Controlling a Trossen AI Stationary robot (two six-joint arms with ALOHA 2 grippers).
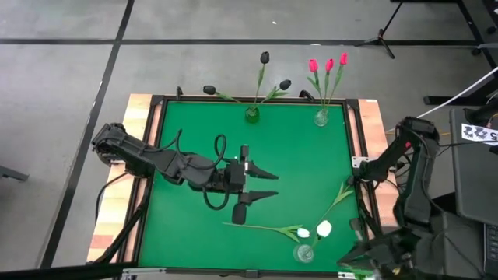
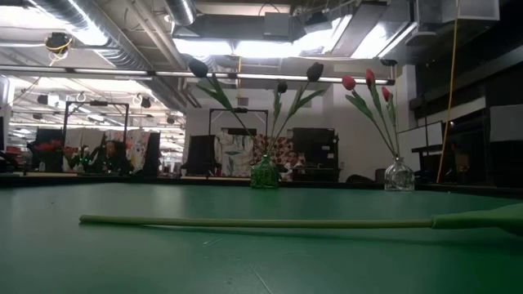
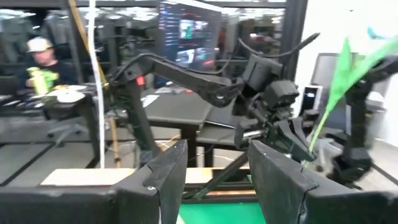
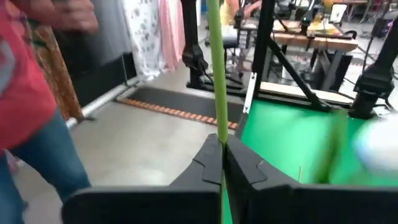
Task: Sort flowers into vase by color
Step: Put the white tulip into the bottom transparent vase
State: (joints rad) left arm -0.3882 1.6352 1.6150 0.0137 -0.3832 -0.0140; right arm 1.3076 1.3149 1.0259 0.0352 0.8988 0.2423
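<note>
Flowers [image 1: 268, 229] near front edge | left tool [image 1: 263, 183] mid-mat, likely empty

- Three black tulips [image 1: 264, 57] stand in a green vase [image 1: 252, 114] at the upper middle of the high view, their stems fanning apart, heads spread left, up and right.
- Three red-pink tulips [image 1: 328, 64] stand close together in a clear vase [image 1: 321, 118] at the upper right, leaning slightly right.
- A white tulip [image 1: 324, 229] sits in a clear vase [image 1: 304, 253] at the lower right, tilted.
- Another white tulip [image 1: 303, 232] lies flat on the green mat [image 1: 303, 163], its long stem [image 1: 257, 227] stretching left along the lower middle.
- One green stem [image 4: 217, 74] is pinched upright between the right gripper [image 4: 222, 163]'s closed fingers; its head is not visible.
</note>
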